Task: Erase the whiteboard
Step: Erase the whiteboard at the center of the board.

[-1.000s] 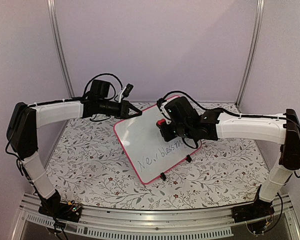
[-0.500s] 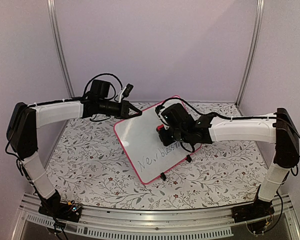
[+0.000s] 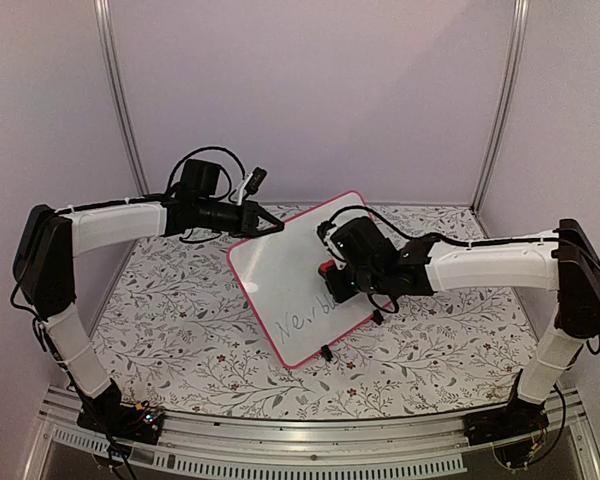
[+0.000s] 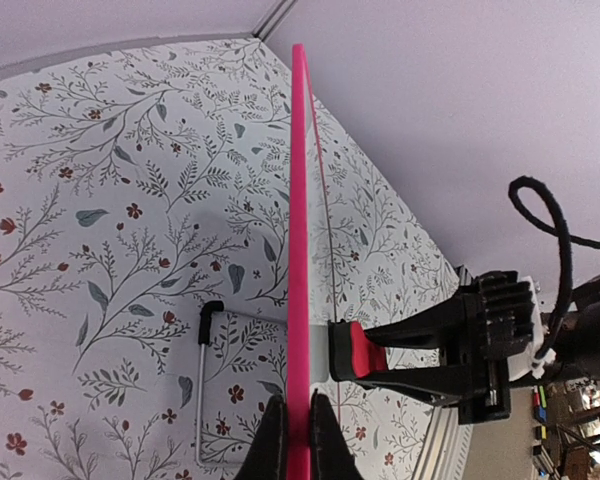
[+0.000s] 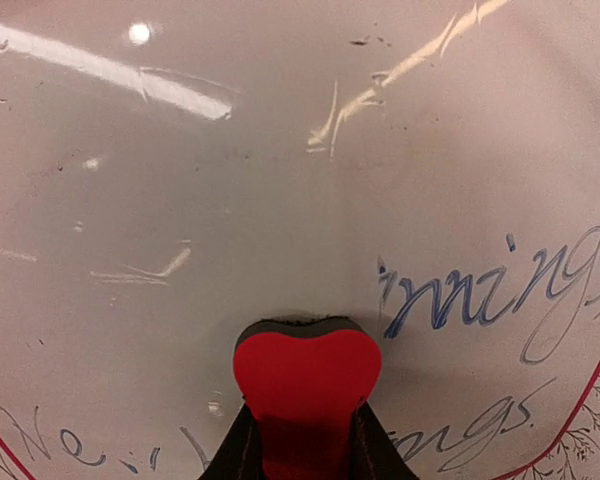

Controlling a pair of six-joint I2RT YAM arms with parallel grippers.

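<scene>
The whiteboard [image 3: 280, 270], white with a pink rim, stands tilted over the middle of the table. Dark handwriting [image 3: 303, 319] runs along its lower part. My left gripper [image 3: 267, 225] is shut on its upper left rim; the left wrist view shows the rim [image 4: 298, 200] edge-on between the closed fingers of the left gripper [image 4: 298, 440]. My right gripper [image 3: 332, 280] is shut on a red eraser [image 3: 327, 267] pressed flat against the board face. In the right wrist view the eraser [image 5: 306, 365] sits just left of blue lettering [image 5: 480, 300], with the right gripper [image 5: 302, 445] behind it.
A floral tablecloth [image 3: 180, 300] covers the table. Black clip feet [image 3: 325, 352] stick out from the board's lower edge, and a wire stand leg [image 4: 204, 385] shows behind it. Metal posts [image 3: 120, 100] rise at the back corners. An aluminium rail [image 3: 300, 440] runs along the near edge.
My right gripper has slid the eraser down and slightly right across the board, and the writing's right-hand letters are still there. The left gripper and the board have stayed put.
</scene>
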